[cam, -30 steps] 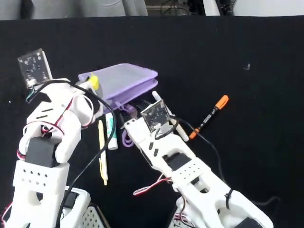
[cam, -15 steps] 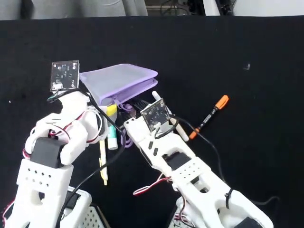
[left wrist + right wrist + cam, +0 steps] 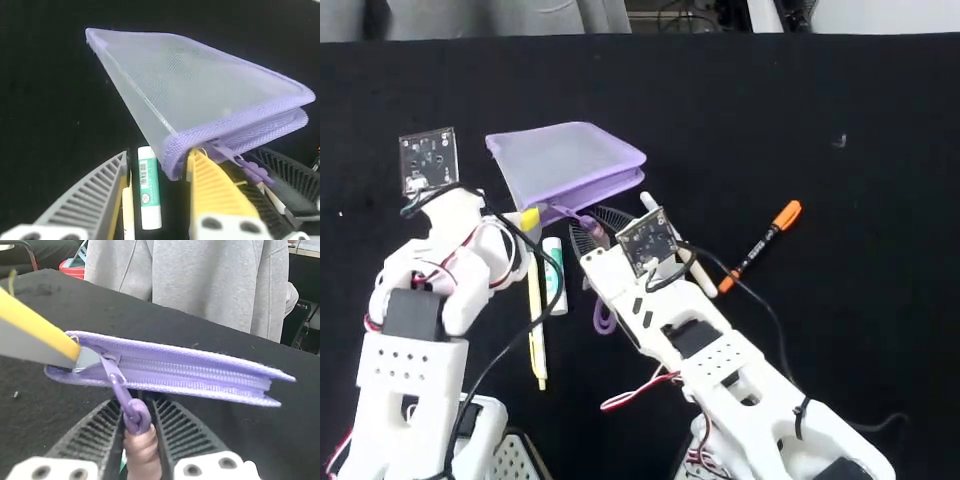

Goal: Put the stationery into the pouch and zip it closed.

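The purple mesh pouch (image 3: pixel 560 160) lies at the back left of the black table, its zipper side (image 3: pixel 190 372) facing the arms. My left gripper (image 3: pixel 532 222) stands open at the pouch's near corner (image 3: pixel 172 152), which sits between the grey and yellow fingers. My right gripper (image 3: pixel 592 228) is shut on the purple zipper pull (image 3: pixel 131 412); its cord loop (image 3: pixel 605 315) hangs beside the arm. Below the pouch lie a green-and-white glue stick (image 3: pixel 553 277) and a yellow pen (image 3: pixel 535 330). An orange marker (image 3: pixel 760 245) lies to the right, with a white pen (image 3: pixel 698 272) partly under the right arm.
Both arm bases and their cables (image 3: pixel 640 395) take up the near edge of the table. The black table (image 3: pixel 860 150) stretches open to the right and back of the marker.
My left gripper moved from the pouch's left side down to its near corner. The pouch shifted and turned slightly to the left. The cord loop slid nearer. My right arm kept its place.
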Controlling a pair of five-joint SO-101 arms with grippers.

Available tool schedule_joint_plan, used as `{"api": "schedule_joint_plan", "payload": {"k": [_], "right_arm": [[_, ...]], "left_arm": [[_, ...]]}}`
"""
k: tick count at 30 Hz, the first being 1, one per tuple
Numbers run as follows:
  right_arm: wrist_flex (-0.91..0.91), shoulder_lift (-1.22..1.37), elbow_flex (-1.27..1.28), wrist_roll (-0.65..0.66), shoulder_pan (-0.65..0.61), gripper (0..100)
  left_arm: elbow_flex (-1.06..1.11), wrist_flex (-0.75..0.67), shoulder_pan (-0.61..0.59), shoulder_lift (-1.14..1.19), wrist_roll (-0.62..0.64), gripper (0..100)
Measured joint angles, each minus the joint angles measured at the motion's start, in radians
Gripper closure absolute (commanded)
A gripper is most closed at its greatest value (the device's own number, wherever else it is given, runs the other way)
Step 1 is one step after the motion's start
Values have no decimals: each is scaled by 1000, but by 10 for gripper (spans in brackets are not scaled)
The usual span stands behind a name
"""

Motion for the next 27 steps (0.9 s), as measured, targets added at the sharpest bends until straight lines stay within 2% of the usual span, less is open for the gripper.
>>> {"api": "schedule_joint_plan", "payload": {"k": [6, 12, 15, 20, 25, 27], "right_arm": [[0, 0, 0, 0, 0, 984], [0, 0, 0, 2, 0, 984], [0, 0, 0, 2, 2, 984], [0, 0, 0, 2, 2, 984], [0, 0, -2, 2, 2, 984], [0, 0, -2, 2, 2, 984]], "left_arm": [[77, -57, -6, -100, -2, 802], [339, -334, -6, -169, -26, 802], [387, -420, -6, -173, -60, 805], [431, -525, -6, -173, -72, 895], [537, -704, -6, -173, -126, 907], [560, -744, -6, -173, -149, 952]]}}
